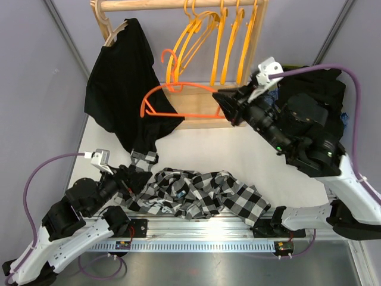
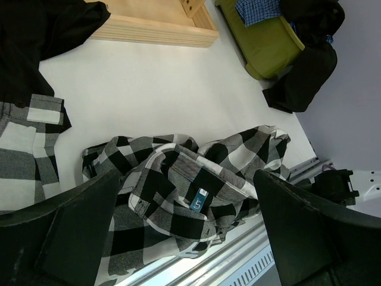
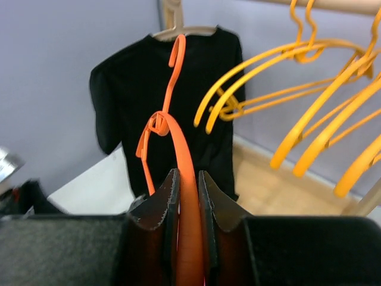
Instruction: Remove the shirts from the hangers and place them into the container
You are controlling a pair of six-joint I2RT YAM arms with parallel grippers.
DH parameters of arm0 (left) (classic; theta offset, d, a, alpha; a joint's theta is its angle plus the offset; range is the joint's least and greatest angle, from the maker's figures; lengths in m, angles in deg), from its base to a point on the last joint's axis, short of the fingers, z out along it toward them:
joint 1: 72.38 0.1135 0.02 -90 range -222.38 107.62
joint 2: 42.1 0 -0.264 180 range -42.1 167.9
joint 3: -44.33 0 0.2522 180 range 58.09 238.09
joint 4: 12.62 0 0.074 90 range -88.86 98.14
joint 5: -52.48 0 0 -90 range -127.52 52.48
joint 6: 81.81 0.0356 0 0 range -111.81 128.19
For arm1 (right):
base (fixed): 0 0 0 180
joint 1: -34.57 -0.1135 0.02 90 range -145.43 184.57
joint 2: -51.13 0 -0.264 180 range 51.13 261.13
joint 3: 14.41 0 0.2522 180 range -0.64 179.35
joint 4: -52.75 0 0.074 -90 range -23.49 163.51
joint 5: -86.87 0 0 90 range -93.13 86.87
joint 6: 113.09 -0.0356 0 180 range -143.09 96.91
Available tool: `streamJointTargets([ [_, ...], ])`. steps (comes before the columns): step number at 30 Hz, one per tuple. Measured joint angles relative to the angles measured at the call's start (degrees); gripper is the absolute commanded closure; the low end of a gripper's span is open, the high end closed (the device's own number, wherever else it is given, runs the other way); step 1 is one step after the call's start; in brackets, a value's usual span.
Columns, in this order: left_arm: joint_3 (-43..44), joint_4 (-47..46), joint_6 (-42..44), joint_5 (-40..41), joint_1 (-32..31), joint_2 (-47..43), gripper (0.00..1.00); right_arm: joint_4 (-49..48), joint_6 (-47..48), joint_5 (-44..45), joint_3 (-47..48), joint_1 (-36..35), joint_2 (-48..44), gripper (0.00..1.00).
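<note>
A black shirt (image 1: pixel 122 77) hung at the left end of the wooden rack (image 1: pixel 178 5). Below it, the left gripper (image 1: pixel 144 158) stood wide open and held nothing, high above one end of the checked shirt (image 1: pixel 196 193). That shirt lay crumpled on the table (image 1: pixel 238 149) by the near edge. Farther right, the right gripper (image 1: pixel 221 104) was clamped narrow on a bare red-orange hanger (image 1: pixel 184 85), off the rail. More orange hangers (image 1: pixel 229 42) hung beside it. At the far right, the green tub (image 2: pixel 271 50) had black clothes piled on it.
</note>
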Motion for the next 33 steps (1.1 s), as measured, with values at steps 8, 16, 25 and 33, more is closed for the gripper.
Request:
streamJointTargets([
  [8, -1.11, 0.22, -0.9, -0.9, 0.0, 0.0, 0.01, -19.02, 9.03, 11.87, 2.84, 0.0, 13.94, 1.0],
  [16, -3.54, -1.51, -1.42, -1.75, 0.0, -0.26, 0.01, -36.22, 20.17, 20.79, 11.58, 0.0, 30.47, 1.0],
  [25, -5.35, -1.49, -2.45, -2.49, 0.0, -2.69, 0.01, -51.28, 34.45, 30.58, 24.04, 0.13, 43.71, 1.0],
  [33, -5.35, -1.53, -2.69, -2.56, 0.0, -2.75, 0.01, -42.05, 28.76, 35.06, 27.17, 2.75, 45.27, 1.0],
])
